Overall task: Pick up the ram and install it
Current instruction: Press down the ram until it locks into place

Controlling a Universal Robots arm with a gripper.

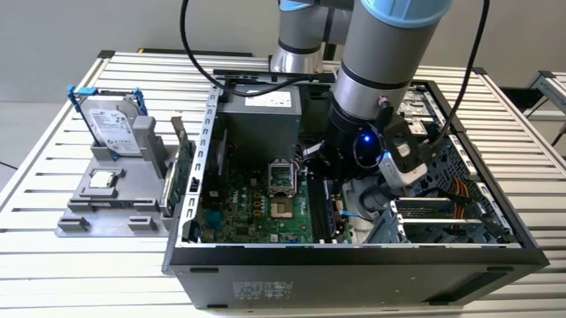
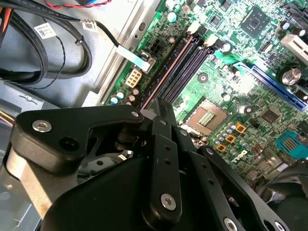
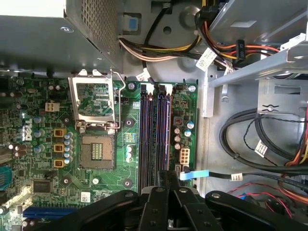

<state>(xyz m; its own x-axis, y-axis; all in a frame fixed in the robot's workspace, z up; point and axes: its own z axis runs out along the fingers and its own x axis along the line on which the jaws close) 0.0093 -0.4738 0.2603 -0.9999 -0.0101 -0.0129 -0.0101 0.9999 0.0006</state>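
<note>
The gripper point(image 2: 162, 108) hangs low inside the computer case point(image 1: 354, 255), directly above the memory slots point(image 3: 155, 130). Its fingers are drawn together on a thin dark edge that I take to be the ram point(image 3: 164, 177), though little of it shows. The strip's long axis seems to run parallel to the slots, just over the pair farther from the processor socket point(image 3: 96, 151). Beyond the slots' far end sits the power supply point(image 3: 57, 29).

Matt black hand point(image 2: 161, 113) over glossy green motherboard point(image 2: 240, 72).
</note>
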